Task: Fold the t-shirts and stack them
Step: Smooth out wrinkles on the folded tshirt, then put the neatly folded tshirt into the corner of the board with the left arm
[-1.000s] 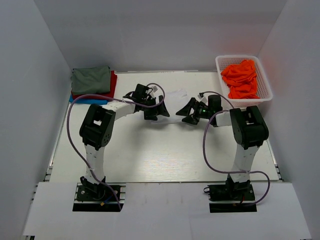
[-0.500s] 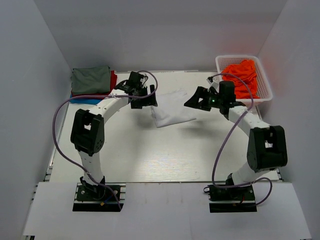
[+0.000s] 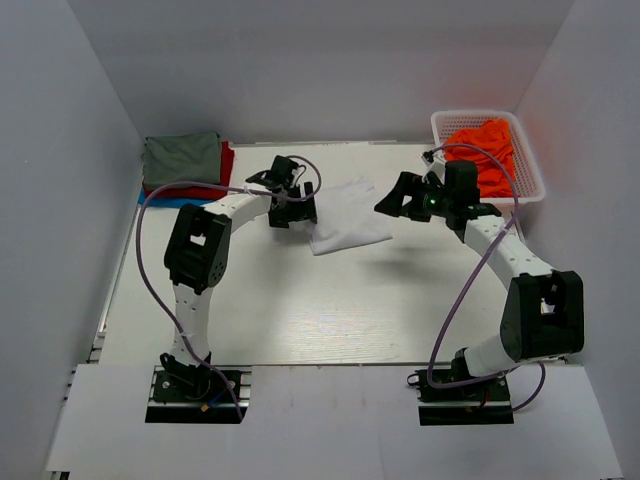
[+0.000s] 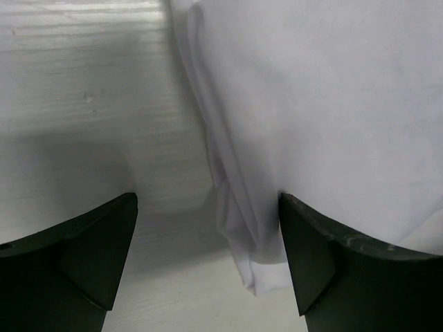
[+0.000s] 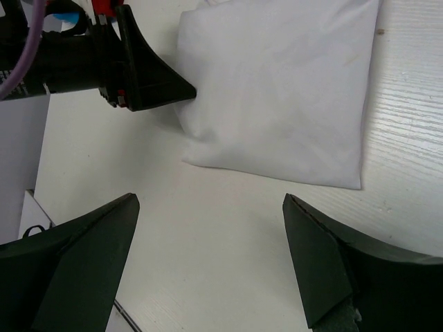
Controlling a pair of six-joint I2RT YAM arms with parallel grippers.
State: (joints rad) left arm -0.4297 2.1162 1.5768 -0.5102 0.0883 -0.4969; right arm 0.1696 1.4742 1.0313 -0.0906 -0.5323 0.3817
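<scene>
Only the top view takes in the whole bench (image 3: 300, 310). A stack of folded t-shirts (image 3: 185, 165) is seen at its upper left, olive-grey on top with red and blue edges beneath. At the upper right a white basket (image 3: 533, 172) is heaped with orange t-shirts (image 3: 488, 150). The white t-shirt (image 3: 347, 215) is laid flat on the bench, folded, slightly above the middle of that frame and between the two arms.

The layered folds along one edge of this shirt (image 4: 311, 124) are shown only by the left wrist view. Its full outline (image 5: 277, 90) is given best by the top view.

The folded piece is nearly square, so a long axis is hard to name. From above it seems slightly longer from lower left to upper right, skewed to the bench edges.

The left jaws are released. The folded edge runs down between their fingers (image 4: 76, 263), the right-hand one lying against the cloth and the other over bare bench. The right jaws are spread wide and hold nothing. The shirt lies above their fingers (image 5: 76, 270) in the frame, apart from them.
</scene>
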